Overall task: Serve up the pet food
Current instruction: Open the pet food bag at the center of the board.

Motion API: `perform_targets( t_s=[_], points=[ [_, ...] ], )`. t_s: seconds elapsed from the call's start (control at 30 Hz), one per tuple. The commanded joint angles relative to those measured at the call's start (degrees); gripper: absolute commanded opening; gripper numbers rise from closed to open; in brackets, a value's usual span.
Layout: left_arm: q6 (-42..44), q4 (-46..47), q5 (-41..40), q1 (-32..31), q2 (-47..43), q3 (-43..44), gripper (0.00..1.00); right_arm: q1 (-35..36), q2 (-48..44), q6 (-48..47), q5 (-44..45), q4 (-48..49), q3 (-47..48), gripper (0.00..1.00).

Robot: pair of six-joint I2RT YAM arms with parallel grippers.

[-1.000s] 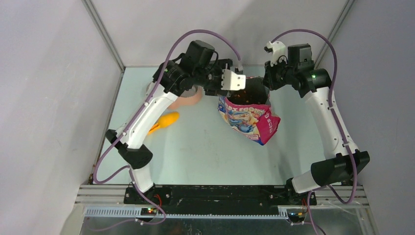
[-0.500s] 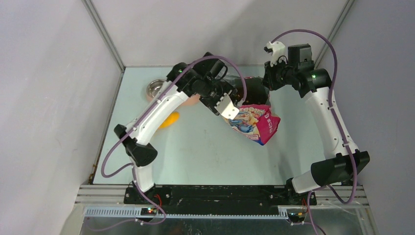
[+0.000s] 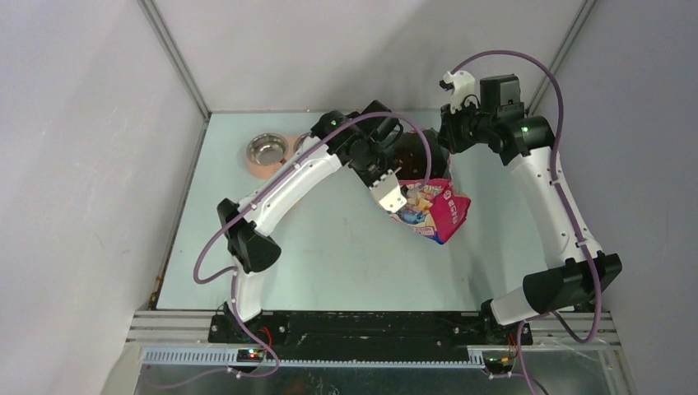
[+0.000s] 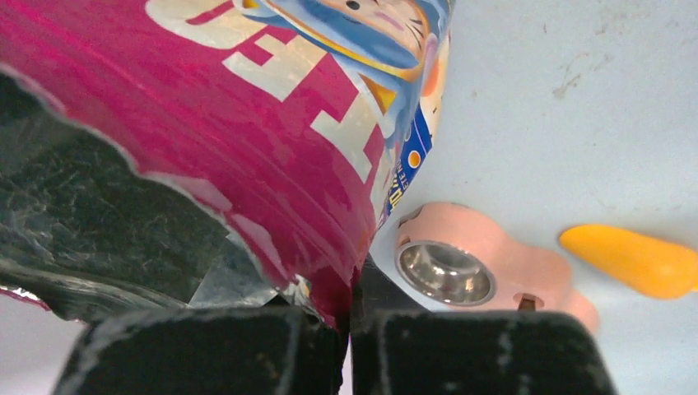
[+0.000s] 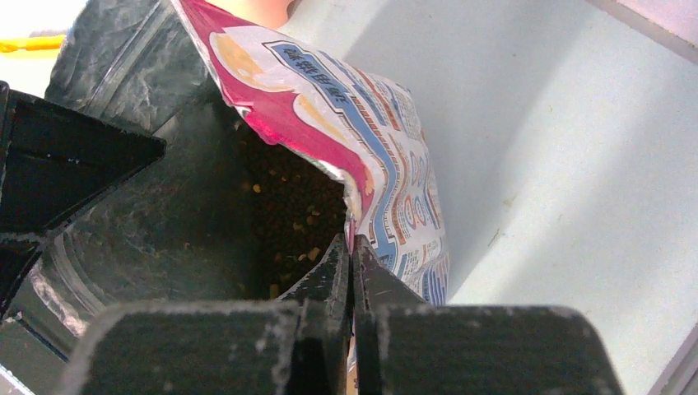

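Observation:
The glossy pink and blue cat-food bag (image 3: 435, 212) stands mid-table, its top torn open. Brown kibble, the pet food (image 5: 290, 216), shows deep inside the dark foil lining. My left gripper (image 4: 350, 306) is shut on the near-left rim of the bag (image 4: 272, 148); in the top view it (image 3: 401, 171) sits at the mouth's left side. My right gripper (image 5: 352, 247) is shut on the opposite torn rim of the bag (image 5: 387, 164), at the mouth's far right (image 3: 445, 140). The two grips hold the mouth spread.
The pink feeder (image 3: 251, 164) lies at the back left with one steel bowl (image 3: 266, 150) showing; my left arm covers its other end. In the left wrist view the feeder (image 4: 527, 267) lies beside an orange scoop (image 4: 635, 260). Grey walls close in at the back and sides.
My left arm came down to the bag and its jaws closed on the rim. The feeder's steel bowl came into view. The right gripper kept its hold.

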Motion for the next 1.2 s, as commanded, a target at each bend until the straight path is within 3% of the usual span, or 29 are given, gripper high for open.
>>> perform_targets(
  t_s=[0.0,0.37,0.47,0.6,0.77,0.93,1.17],
  points=[
    [3.64,-3.40,-6.69,-0.61,-1.45,3.39,0.00,0.85,-2.95,-0.54,-2.89,8.04,1.94,0.00],
    [5.45,-13.23,-17.30,-1.32,-2.11,9.78,0.00,1.76,-2.99,-0.49,3.95,9.69,1.82,0.00],
    [5.87,-12.51,-20.11,-1.47,-2.48,10.14,0.00,1.50,-3.08,0.32,6.49,10.47,2.02,0.00],
    [3.10,-3.65,-21.35,-1.56,-3.65,7.59,0.03,0.49,-3.72,2.09,9.79,11.28,2.27,0.00],
    [-2.06,5.22,-14.86,-1.30,-6.09,6.87,0.27,-2.46,-5.44,3.71,14.89,13.15,1.99,0.00],
    [-15.53,13.70,-9.58,-0.61,-10.67,6.78,0.44,-5.65,-8.58,4.52,19.63,15.96,1.15,0.00],
    [-33.62,23.82,-13.31,3.21,-21.32,-8.93,0.68,-6.69,-11.81,7.44,22.28,18.47,1.07,0.00]
  ],
)
